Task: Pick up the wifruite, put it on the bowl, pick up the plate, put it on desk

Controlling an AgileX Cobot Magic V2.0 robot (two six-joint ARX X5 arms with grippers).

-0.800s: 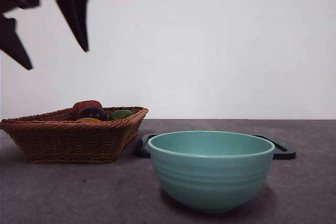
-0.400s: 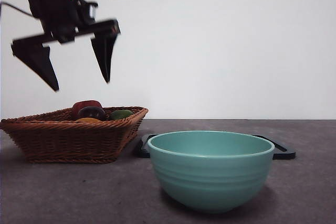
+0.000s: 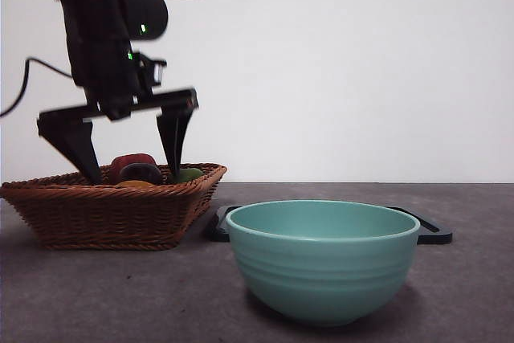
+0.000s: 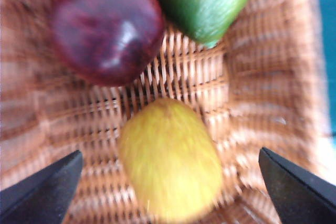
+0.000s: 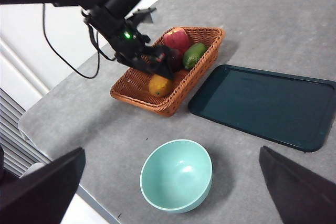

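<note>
The wifruite (image 4: 170,158), yellow-orange and round, lies on the floor of a brown wicker basket (image 3: 112,214). My left gripper (image 4: 169,152) is open and lowered into the basket, one jaw on each side of the wifruite and neither touching it. In the front view the left gripper (image 3: 132,176) has its tips at the basket's rim. The mint-green ribbed bowl (image 3: 321,267) stands empty on the desk (image 3: 120,295). The plate (image 5: 262,106), a dark teal rectangular tray, lies flat behind the bowl. My right gripper (image 5: 171,150) hangs open high above the desk.
In the basket, a dark red-purple fruit (image 4: 107,27) and a green fruit (image 4: 205,1) lie close behind the wifruite. A red apple (image 5: 177,39) sits at the basket's far end. The desk's edge (image 5: 79,187) runs near the bowl.
The left arm has come down from the upper left and swung over the basket. Its open jaws now reach the basket's rim around the fruit.
</note>
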